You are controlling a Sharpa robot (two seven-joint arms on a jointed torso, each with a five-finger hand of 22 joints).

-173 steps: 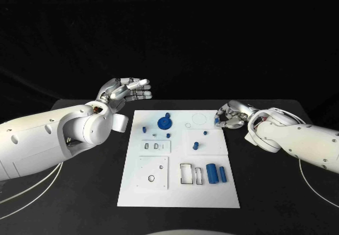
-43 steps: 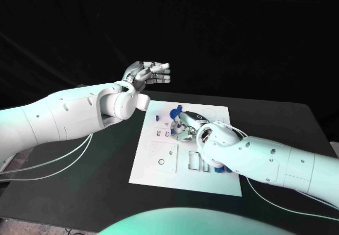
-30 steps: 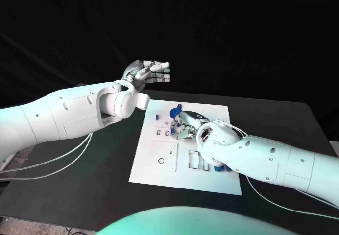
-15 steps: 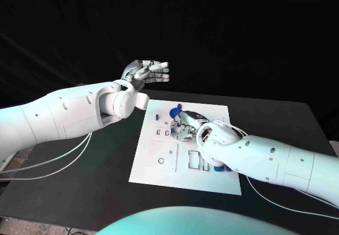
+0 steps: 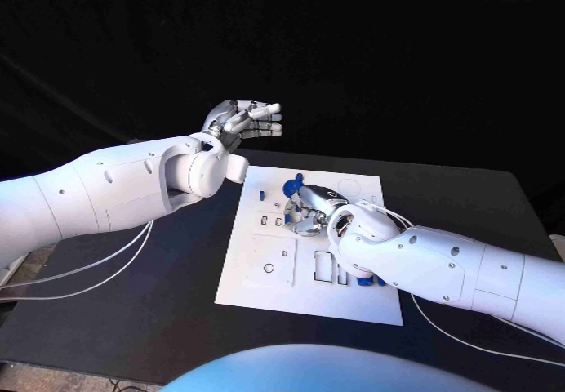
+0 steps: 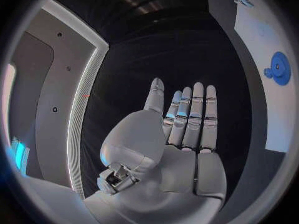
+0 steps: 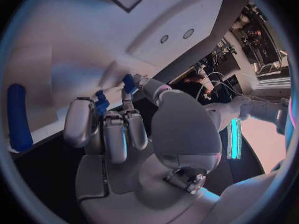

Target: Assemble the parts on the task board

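**Task board mid-worktop, right hand down on it**

The task board (image 5: 309,290) lies in the middle of your worktop (image 5: 471,212). Your right hand (image 5: 309,209) sits over the board's far half, fingers (image 7: 118,129) curled around a small blue part (image 7: 129,83). Your left hand (image 5: 244,121) hangs beyond the board's far left corner, fingers straight, holding nothing.

White task board (image 5: 265,282), blue parts (image 5: 293,183), black table (image 5: 141,302), white arms (image 5: 106,192), silver left robot hand (image 5: 245,119), silver right robot hand (image 5: 309,207)

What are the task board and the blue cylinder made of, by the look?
Task board: probably rigid plastic or painted sheet, flat matte white with clean cut-outs. Blue cylinder: likely plastic, uniform saturated blue with a soft sheen. Neither is certain from looks alone.
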